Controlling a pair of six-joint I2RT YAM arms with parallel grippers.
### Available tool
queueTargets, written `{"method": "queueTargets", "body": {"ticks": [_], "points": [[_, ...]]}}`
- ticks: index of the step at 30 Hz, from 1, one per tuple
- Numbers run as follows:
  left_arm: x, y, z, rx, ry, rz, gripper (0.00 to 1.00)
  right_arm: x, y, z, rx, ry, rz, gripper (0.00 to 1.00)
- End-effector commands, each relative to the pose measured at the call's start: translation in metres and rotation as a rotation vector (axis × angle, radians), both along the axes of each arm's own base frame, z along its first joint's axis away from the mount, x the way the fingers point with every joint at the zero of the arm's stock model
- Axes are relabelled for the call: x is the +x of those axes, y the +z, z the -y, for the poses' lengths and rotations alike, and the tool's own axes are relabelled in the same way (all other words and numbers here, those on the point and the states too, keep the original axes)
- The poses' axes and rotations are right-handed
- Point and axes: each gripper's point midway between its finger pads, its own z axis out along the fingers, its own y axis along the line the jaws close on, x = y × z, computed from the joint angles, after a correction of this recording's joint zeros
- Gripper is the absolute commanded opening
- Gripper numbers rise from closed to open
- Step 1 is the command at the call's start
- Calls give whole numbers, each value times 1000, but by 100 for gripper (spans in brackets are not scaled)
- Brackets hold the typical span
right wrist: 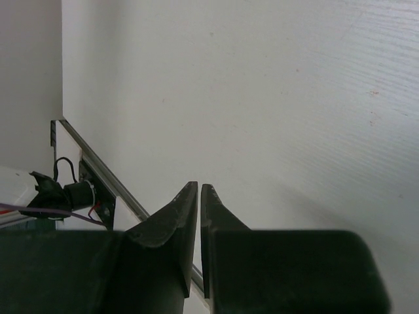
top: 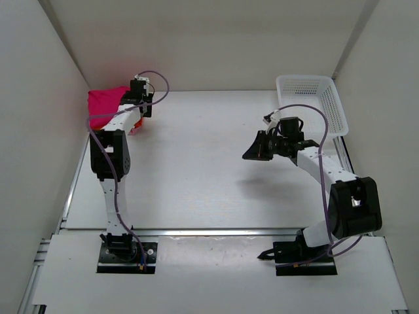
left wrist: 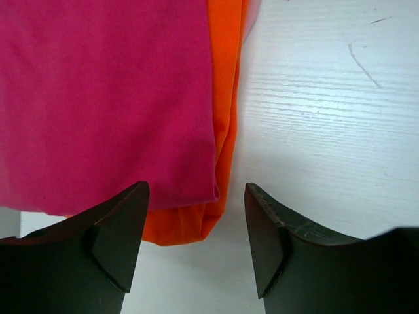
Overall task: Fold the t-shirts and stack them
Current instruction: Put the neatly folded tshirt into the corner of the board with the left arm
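Note:
A folded magenta t-shirt [top: 107, 103] lies in the far left corner of the table. It rests on an orange t-shirt [top: 135, 129], of which only an edge shows. In the left wrist view the magenta shirt [left wrist: 105, 98] covers the orange shirt [left wrist: 226, 98], which sticks out along the right and bottom edges. My left gripper [top: 140, 103] [left wrist: 196, 186] hovers open over the stack's near corner with nothing between its fingers. My right gripper [top: 252, 154] [right wrist: 199, 185] hangs above the middle of the table, shut and empty, away from the shirts.
A white mesh basket [top: 314, 98] stands at the far right of the table. White walls close in the back and both sides. A metal rail [right wrist: 118, 190] runs along the table's near edge.

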Motion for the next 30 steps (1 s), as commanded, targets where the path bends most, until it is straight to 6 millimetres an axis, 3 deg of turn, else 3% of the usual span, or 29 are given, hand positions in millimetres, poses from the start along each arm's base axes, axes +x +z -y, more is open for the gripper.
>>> {"method": "queueTargets", "body": {"ticks": [1, 9, 16, 17, 23, 27, 29, 30], "points": [[8, 64, 0, 99, 32, 148, 70, 0, 14, 3, 34, 6, 61, 6], [10, 47, 1, 147, 51, 101, 55, -1, 9, 10, 44, 1, 59, 5], [6, 26, -8, 217, 74, 39, 62, -2, 5, 10, 42, 4, 47, 5], [8, 30, -9, 218, 78, 45, 63, -1, 2, 13, 44, -3, 38, 5], [7, 9, -9, 227, 63, -13, 61, -1, 5, 13, 44, -2, 43, 6], [8, 4, -9, 229, 68, -25, 51, -2, 5, 12, 47, 6, 48, 5], [6, 0, -14, 232, 81, -42, 39, 0, 5, 14, 47, -7, 45, 5], [6, 1, -17, 230, 85, -44, 28, 0, 3, 15, 41, -10, 41, 5]]}}
